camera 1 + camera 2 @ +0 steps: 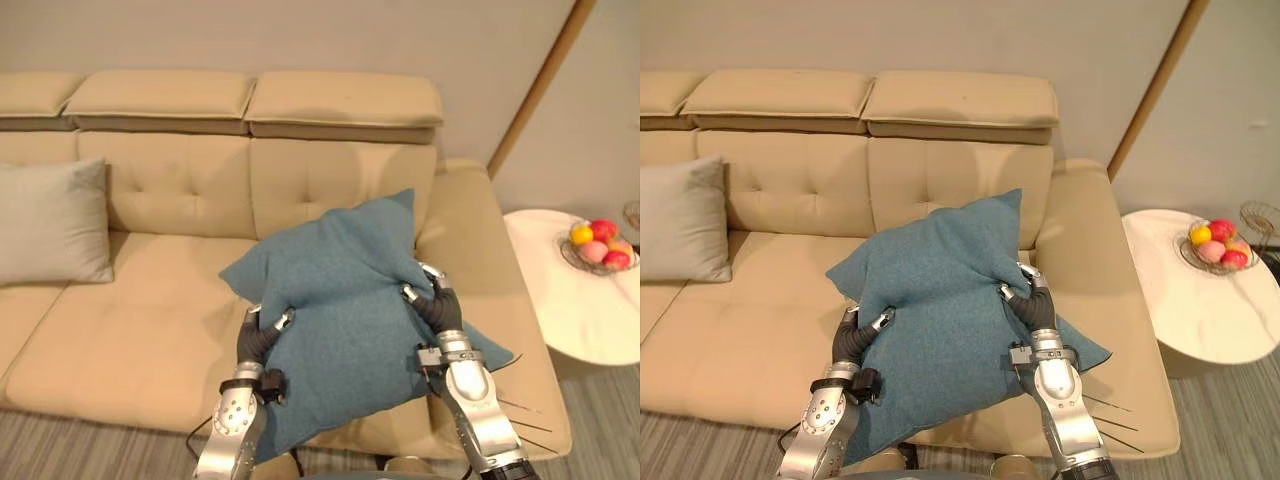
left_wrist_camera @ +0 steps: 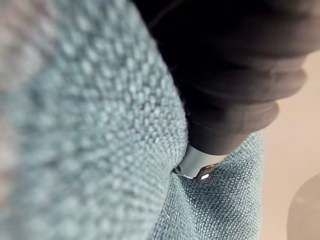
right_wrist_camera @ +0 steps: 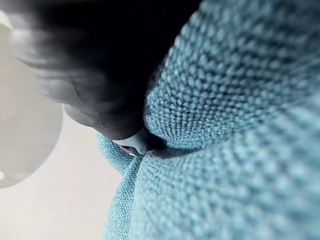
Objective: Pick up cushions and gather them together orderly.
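A large teal-blue cushion (image 1: 345, 310) is held up over the right seat of a beige sofa (image 1: 140, 330), tilted with one corner pointing up. My left hand (image 1: 258, 338) grips its lower left edge, fingers curled into the cloth. My right hand (image 1: 436, 303) pinches its right side, with the fabric bunched around the fingers. The woven teal cloth (image 2: 90, 125) presses close against my left hand's dark cover (image 2: 235, 75), and likewise teal cloth (image 3: 240, 125) against my right hand (image 3: 100, 65). A light grey cushion (image 1: 50, 222) leans against the sofa back at the far left.
A round white side table (image 1: 575, 310) stands right of the sofa, carrying a wire bowl of fruit (image 1: 598, 246). The sofa's right armrest (image 1: 470, 215) lies just behind the blue cushion. Bare seat stretches between the two cushions. Grey carpet runs along the sofa front.
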Controlling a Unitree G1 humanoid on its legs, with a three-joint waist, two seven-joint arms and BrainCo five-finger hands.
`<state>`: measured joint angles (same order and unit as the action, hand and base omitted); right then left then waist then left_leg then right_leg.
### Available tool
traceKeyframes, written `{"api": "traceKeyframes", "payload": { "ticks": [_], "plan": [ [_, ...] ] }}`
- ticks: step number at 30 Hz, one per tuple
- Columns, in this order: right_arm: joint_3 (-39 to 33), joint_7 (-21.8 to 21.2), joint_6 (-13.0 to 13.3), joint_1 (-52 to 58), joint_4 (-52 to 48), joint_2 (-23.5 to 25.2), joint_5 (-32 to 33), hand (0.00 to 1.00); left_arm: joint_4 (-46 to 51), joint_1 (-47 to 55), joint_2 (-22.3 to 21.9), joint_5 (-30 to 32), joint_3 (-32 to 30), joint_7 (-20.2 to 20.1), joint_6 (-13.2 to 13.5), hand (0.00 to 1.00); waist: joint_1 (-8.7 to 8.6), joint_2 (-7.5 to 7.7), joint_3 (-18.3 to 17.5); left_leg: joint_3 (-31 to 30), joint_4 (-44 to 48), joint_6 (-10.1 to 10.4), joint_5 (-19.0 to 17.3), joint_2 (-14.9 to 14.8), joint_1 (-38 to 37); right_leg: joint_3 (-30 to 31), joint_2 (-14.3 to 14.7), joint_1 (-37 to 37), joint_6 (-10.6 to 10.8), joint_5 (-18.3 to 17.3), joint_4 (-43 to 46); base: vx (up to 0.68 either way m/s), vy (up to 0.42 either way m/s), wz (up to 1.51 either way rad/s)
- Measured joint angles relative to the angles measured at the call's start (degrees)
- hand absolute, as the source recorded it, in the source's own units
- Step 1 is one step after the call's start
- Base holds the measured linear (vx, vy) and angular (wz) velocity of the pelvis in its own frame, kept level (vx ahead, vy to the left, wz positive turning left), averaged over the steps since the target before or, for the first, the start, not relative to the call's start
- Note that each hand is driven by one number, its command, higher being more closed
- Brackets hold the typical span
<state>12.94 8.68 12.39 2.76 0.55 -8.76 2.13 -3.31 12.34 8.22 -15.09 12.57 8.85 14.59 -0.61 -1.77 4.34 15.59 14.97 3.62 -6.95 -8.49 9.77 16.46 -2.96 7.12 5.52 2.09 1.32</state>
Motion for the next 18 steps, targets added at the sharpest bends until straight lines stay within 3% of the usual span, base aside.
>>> {"api": "traceKeyframes", "payload": {
  "ticks": [3,8,13,15,18],
  "plan": [
    [1.7,0.3,-0.1,-3.5,3.4,0.4,-0.6,1.0,0.0,-0.2,0.3,1.3,-1.8,0.8,0.0,1.0,0.18,0.26,0.2,3.2,-0.5,-0.1,0.0,-0.3,0.8,-2.1,-0.1,2.2,-1.5,2.7,-2.0,-0.04,0.045,-0.7],
    [2.3,4.9,-0.3,-11.4,7.7,0.5,-4.7,1.0,-2.4,-7.5,0.4,4.1,-2.0,5.1,-0.3,1.0,0.3,0.3,2.6,3.7,0.1,0.3,0.3,-1.5,3.5,-5.2,-0.1,3.8,-2.3,5.8,-5.0,-0.06,-0.033,-0.12],
    [0.1,12.9,-1.1,-34.3,17.2,0.5,-9.4,1.0,-12.7,-33.3,3.9,4.5,-4.3,10.9,-0.4,1.0,1.69,0.24,10.3,1.7,0.9,0.0,4.5,-1.4,12.7,-8.9,0.0,11.4,-2.9,9.9,-5.7,-0.21,-0.075,0.16],
    [-4.4,16.7,-2.9,-48.3,22.7,0.9,-10.0,1.0,-20.4,-52.0,8.8,4.6,-4.2,14.1,-1.2,1.0,2.34,0.48,15.3,0.0,0.3,-0.1,7.1,-1.4,17.1,-10.9,0.1,14.8,-2.7,12.0,-6.3,-0.24,-0.093,0.35],
    [-11.9,21.2,-3.4,-62.0,28.3,3.2,-11.3,1.0,-28.4,-73.1,13.2,5.8,-4.2,16.6,-1.7,1.0,2.99,0.73,18.9,-1.2,-3.1,-0.1,11.3,-0.7,20.5,-12.5,0.1,18.8,-3.3,14.0,-6.9,-0.2,-0.102,0.23]
  ]
}}
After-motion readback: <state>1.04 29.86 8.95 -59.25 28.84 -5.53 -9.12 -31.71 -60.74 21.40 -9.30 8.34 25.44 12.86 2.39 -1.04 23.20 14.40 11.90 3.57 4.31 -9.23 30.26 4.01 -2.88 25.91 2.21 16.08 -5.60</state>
